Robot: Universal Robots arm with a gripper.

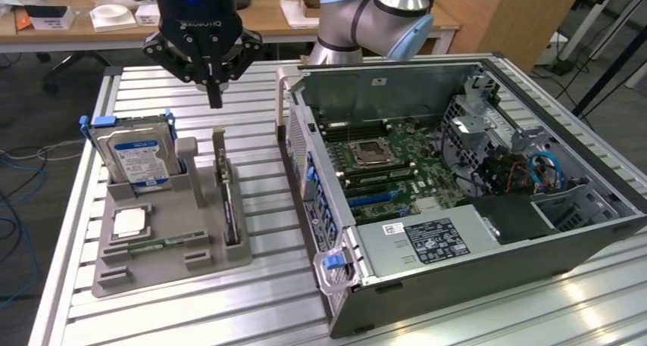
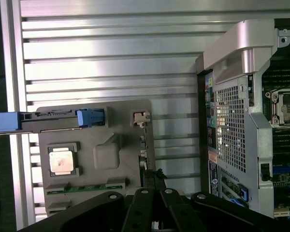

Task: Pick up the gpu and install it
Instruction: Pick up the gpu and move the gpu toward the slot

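I see the gpu standing on its long edge in a slot of the grey holder, along the holder's edge facing the open computer case. My claw hangs just above the card's far end, fingers pinched together and holding nothing. The hard drive stands upright at the holder's opposite edge. All of it sits on the slatted table.

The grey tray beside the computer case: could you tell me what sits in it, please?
A hard drive stands upright, the gpu stands on edge, a processor chip lies flat and a memory stick stands on its long edge. The slots hide the standing parts' lower edges.
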